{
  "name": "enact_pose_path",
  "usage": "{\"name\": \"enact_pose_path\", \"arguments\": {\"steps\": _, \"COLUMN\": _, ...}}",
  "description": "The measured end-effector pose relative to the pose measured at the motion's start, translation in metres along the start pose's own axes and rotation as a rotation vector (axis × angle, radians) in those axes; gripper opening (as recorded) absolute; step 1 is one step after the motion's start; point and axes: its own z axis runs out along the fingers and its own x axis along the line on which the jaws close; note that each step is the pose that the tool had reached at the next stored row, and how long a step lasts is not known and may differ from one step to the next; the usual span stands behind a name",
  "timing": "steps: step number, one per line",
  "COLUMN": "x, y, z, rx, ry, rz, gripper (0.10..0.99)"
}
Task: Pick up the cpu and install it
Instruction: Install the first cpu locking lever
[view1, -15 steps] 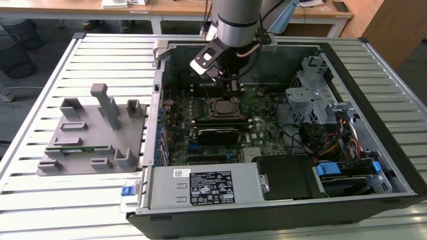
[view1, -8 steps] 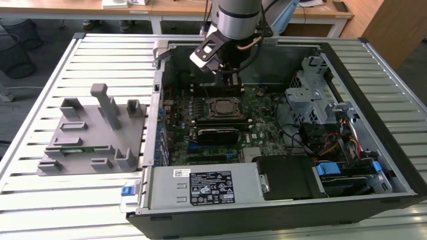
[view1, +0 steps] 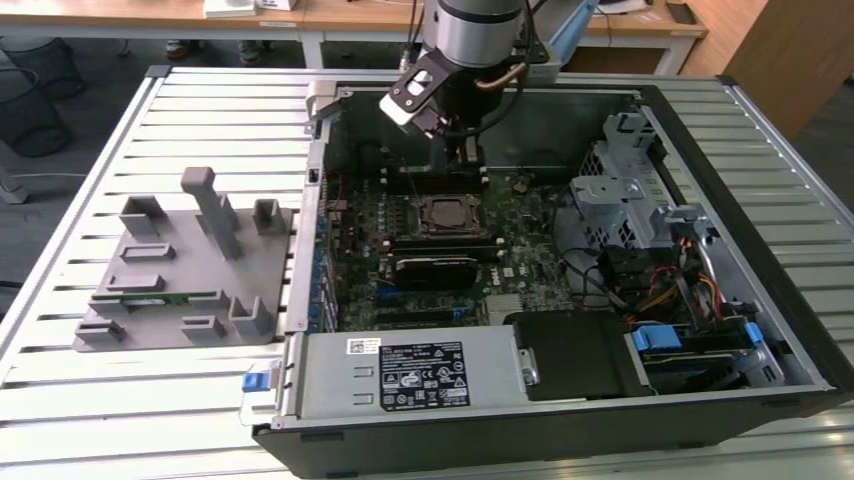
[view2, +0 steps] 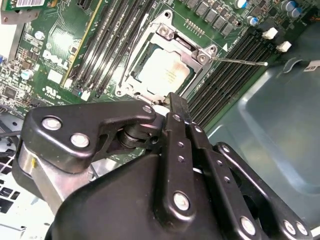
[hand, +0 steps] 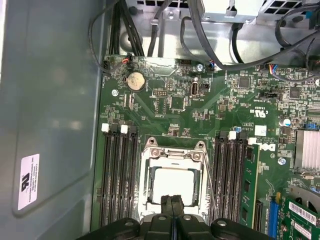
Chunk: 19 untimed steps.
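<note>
**A:** One claw (hand: 172, 198), fully closed. Both wrist views show its two fingers pressed flat together with nothing between them, so it's carrying nothing.

**B:** Where's the cpu?

**A:** The cpu (hand: 172, 181) is lying flat in the socket (hand: 173, 151), silver top up, directly under the claw tips. The tips cover one edge of it. Can't tell if they touch the lid or hang just above it.

**B:** What's around it?

**A:** Black memory slots (hand: 120, 175) flank the socket on either side of the claw. A thin wire lever (view2: 240, 61) sticks out from one socket corner, near the tips. A coin cell (hand: 135, 81) sits beyond the socket, further from the claw than the cpu.

**B:** And the exterior view?

**A:** The arm (view1: 474, 30) reaches down into the open computer case (view1: 534, 440), with the claw low over the motherboard (view1: 521, 220). The case lies on the slatted table (view1: 80, 420). A grey parts fixture (view1: 174, 270) sits on the table outside the case, well apart from the claw.
</note>
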Motion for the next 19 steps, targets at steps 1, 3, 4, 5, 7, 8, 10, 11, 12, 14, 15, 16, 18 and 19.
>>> {"name": "enact_pose_path", "arguments": {"steps": 1, "x": 0.0000, "y": 0.0000, "z": 0.0000, "rx": 0.000, "ry": -0.0001, "rz": -0.009, "gripper": 0.106}}
{"name": "enact_pose_path", "arguments": {"steps": 3, "x": 0.0000, "y": 0.0000, "z": 0.0000, "rx": 0.001, "ry": -0.0010, "rz": -0.042, "gripper": 0.106}}
{"name": "enact_pose_path", "arguments": {"steps": 4, "x": 0.0000, "y": 0.0000, "z": 0.0000, "rx": 0.002, "ry": -0.0017, "rz": -0.060, "gripper": 0.106}}
{"name": "enact_pose_path", "arguments": {"steps": 5, "x": 0.0000, "y": 0.0000, "z": 0.0001, "rx": 0.002, "ry": -0.0023, "rz": -0.078, "gripper": 0.106}}
{"name": "enact_pose_path", "arguments": {"steps": 7, "x": 0.0000, "y": 0.0000, "z": 0.0001, "rx": 0.003, "ry": -0.0032, "rz": -0.111, "gripper": 0.106}}
{"name": "enact_pose_path", "arguments": {"steps": 8, "x": 0.0000, "y": 0.0000, "z": 0.0001, "rx": 0.004, "ry": -0.0034, "rz": -0.126, "gripper": 0.106}}
{"name": "enact_pose_path", "arguments": {"steps": 10, "x": -0.0001, "y": 0.0000, "z": 0.0001, "rx": 0.004, "ry": -0.0035, "rz": -0.148, "gripper": 0.106}}
{"name": "enact_pose_path", "arguments": {"steps": 11, "x": 0.0000, "y": 0.0000, "z": 0.0002, "rx": 0.004, "ry": -0.0034, "rz": -0.154, "gripper": 0.106}}
{"name": "enact_pose_path", "arguments": {"steps": 12, "x": -0.0001, "y": 0.0002, "z": 0.0002, "rx": 0.005, "ry": -0.0034, "rz": -0.161, "gripper": 0.106}}
{"name": "enact_pose_path", "arguments": {"steps": 14, "x": -0.0001, "y": 0.0004, "z": 0.0002, "rx": 0.005, "ry": -0.0034, "rz": -0.189, "gripper": 0.106}}
{"name": "enact_pose_path", "arguments": {"steps": 15, "x": -0.0001, "y": 0.0004, "z": 0.0002, "rx": 0.006, "ry": -0.0034, "rz": -0.201, "gripper": 0.106}}
{"name": "enact_pose_path", "arguments": {"steps": 16, "x": -0.0001, "y": 0.0004, "z": 0.0001, "rx": 0.006, "ry": -0.0035, "rz": -0.215, "gripper": 0.106}}
{"name": "enact_pose_path", "arguments": {"steps": 18, "x": -0.0001, "y": 0.0004, "z": 0.0003, "rx": 0.007, "ry": -0.0033, "rz": -0.250, "gripper": 0.106}}
{"name": "enact_pose_path", "arguments": {"steps": 19, "x": -0.0001, "y": 0.0004, "z": 0.0004, "rx": 0.007, "ry": -0.0033, "rz": -0.269, "gripper": 0.106}}
